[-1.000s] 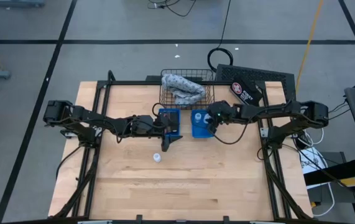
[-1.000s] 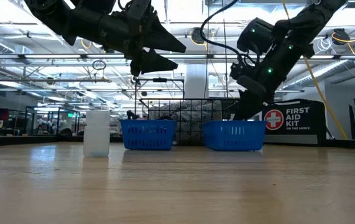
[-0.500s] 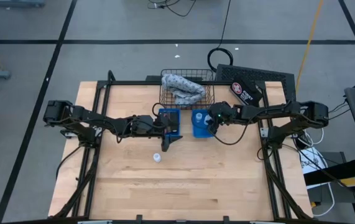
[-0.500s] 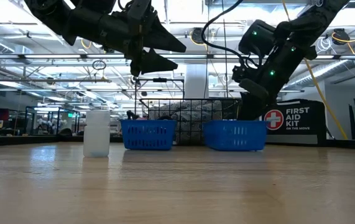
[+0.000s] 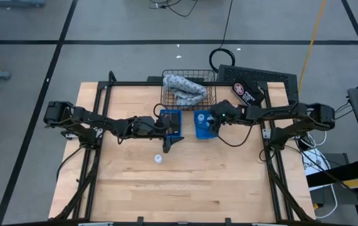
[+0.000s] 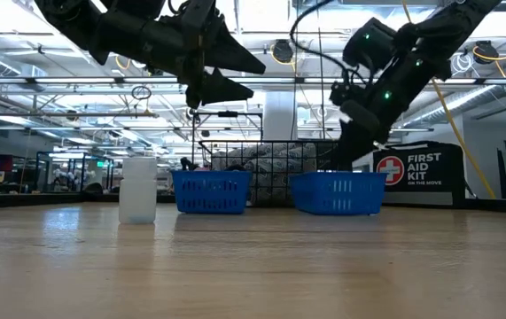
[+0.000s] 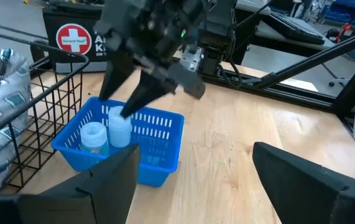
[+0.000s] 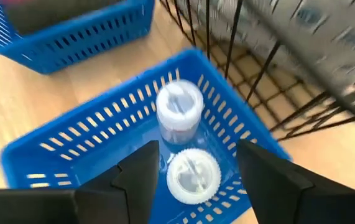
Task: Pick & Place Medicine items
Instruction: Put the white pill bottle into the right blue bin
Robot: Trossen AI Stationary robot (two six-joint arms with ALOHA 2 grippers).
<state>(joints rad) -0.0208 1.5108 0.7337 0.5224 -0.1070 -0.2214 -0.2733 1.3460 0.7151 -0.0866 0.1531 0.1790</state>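
Note:
Two white round bottles lie in the right blue basket point(image 5: 202, 124), one point(image 8: 179, 106) beyond the other point(image 8: 193, 176). My right gripper point(image 8: 196, 171) hangs open over this basket, slanting down, with a finger on either side of the nearer bottle and apart from it. A third white bottle point(image 5: 158, 159) point(image 6: 137, 189) stands upright on its base on the table. My left gripper point(image 5: 168, 140) point(image 6: 257, 81) hovers open above the table, just near of the left blue basket point(image 5: 170, 122), whose contents look dark. The brown, pink and black pieces cannot be made out.
A black wire basket point(image 5: 166, 94) at the far edge holds the grey-blue patterned cloth point(image 5: 184, 89). The black first-aid pouch point(image 5: 247, 93) lies to its right. A black frame point(image 5: 103, 94) borders the wooden table point(image 5: 185, 188), which is bare wood on its near half.
My right gripper has risen a little above the right blue basket. My left arm has kept still.

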